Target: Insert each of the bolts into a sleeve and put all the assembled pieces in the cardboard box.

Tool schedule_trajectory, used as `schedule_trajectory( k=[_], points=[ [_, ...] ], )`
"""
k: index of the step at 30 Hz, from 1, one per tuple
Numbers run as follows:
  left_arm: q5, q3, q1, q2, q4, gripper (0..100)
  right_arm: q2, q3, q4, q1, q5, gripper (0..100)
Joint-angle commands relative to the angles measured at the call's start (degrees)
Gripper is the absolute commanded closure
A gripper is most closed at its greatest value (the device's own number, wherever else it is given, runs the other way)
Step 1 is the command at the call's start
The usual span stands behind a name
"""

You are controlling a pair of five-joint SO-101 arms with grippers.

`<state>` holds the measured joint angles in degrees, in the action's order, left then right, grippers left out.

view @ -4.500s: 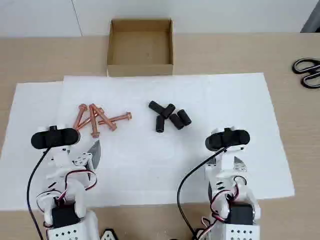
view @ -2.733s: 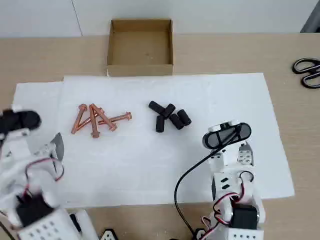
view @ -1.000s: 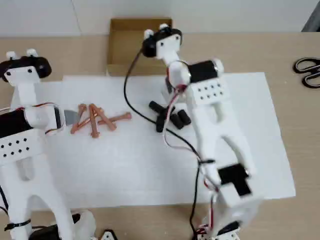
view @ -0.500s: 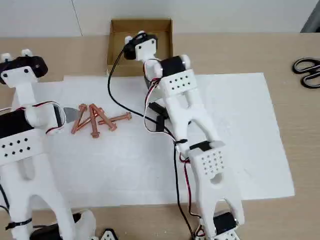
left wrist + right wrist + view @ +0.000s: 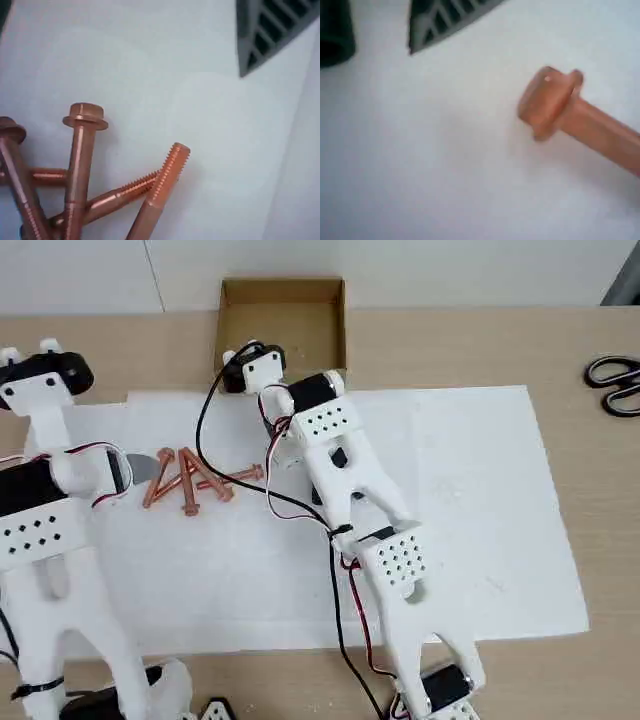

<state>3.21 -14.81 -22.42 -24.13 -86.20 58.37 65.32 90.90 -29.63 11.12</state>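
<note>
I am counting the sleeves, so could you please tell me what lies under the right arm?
Parts of two black sleeves peek out beneath the right arm; whatever else lies there is covered by it.

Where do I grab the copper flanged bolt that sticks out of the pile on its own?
Grip the copper flanged bolt by its shank just behind the head, coming down from above, closing across its length. That end lies flat and clear on the white paper sheet; the other end meets the pile of copper bolts.
</note>
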Motion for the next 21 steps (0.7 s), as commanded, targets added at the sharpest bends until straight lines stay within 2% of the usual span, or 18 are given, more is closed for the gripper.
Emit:
schedule_trajectory(
  k=[1, 13, 19, 21],
  points=[
    [0.4, 2.4, -0.1, 0.1, 0.9, 70, 0.2, 2.5, 0.2, -0.6, -0.1, 79.0],
    [0.3, 2.4, 0.0, 0.1, 1.1, 70, 5.0, 2.6, -0.4, -0.4, 1.4, 79.4],
    [0.3, 2.4, 0.0, 0.1, 1.0, 70, 5.1, 2.5, -1.3, -0.3, 1.1, 98.0],
    [0.1, 2.4, -0.1, 0.1, 0.9, 70, 5.1, 2.5, -1.3, -0.3, 1.1, 98.9]
  ],
)
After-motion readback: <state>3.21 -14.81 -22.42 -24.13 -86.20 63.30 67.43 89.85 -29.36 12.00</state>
